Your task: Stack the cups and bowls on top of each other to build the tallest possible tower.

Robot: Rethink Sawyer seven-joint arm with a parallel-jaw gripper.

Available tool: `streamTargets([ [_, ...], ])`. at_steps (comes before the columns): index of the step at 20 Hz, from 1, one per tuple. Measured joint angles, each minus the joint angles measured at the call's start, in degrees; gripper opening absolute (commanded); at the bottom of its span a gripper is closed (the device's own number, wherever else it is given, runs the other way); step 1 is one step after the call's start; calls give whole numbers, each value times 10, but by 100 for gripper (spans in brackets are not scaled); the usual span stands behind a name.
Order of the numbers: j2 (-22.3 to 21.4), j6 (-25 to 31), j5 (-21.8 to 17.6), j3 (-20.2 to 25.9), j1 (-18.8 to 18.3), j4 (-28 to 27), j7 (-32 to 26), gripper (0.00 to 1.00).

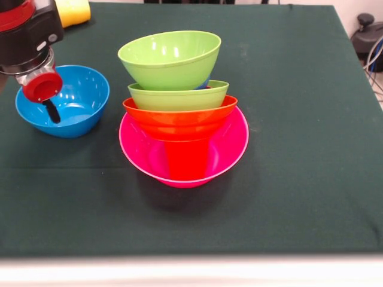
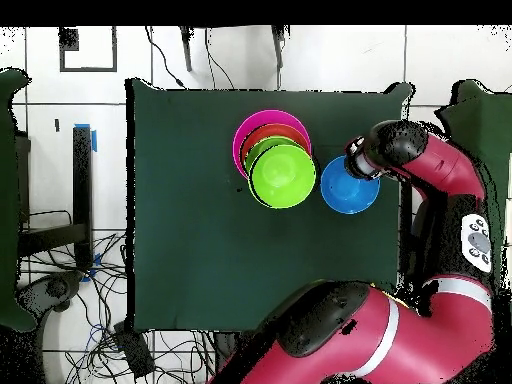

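The tower point(image 1: 182, 119) is sitting near table point(image 1: 299, 179) centre in the front view, with the pink bowl point(image 1: 230, 149) as its base. A red cup point(image 1: 187, 160) is showing over the pink bowl's near rim, standing inside that bowl. An orange bowl point(image 1: 179, 116) is resting over the cup, a lime bowl point(image 1: 178, 97) is nesting in the orange one, and a second lime bowl point(image 1: 170, 60) is topping the pile, tilting with its mouth leaning toward 11 o'clock. A sliver of dark blue is peeking out between the two lime bowls at their right side; what it belongs to is not resolvable. The light blue bowl point(image 1: 66, 101) is sitting upright at 9 o'clock of the tower, apart from it and not stacked. The gripper point(image 1: 51, 107) is hanging over this blue bowl's left half, one dark finger point(image 1: 52, 111) reaching down inside it; whether the jaws are apart or together cannot be told. A yellow cup point(image 1: 73, 11) is lying at 11 o'clock near the far table edge, partly behind the arm point(image 1: 24, 30). In the overhead view the tower point(image 2: 272, 155) is sitting just beside the blue bowl point(image 2: 348, 188), which is lying at its 3 o'clock, with the arm point(image 2: 420, 160) reaching over that bowl's rim.
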Motion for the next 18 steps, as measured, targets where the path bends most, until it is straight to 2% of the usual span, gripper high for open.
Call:
streamTargets([
  [18,25,0,2,0,4,-9,0,100],
])
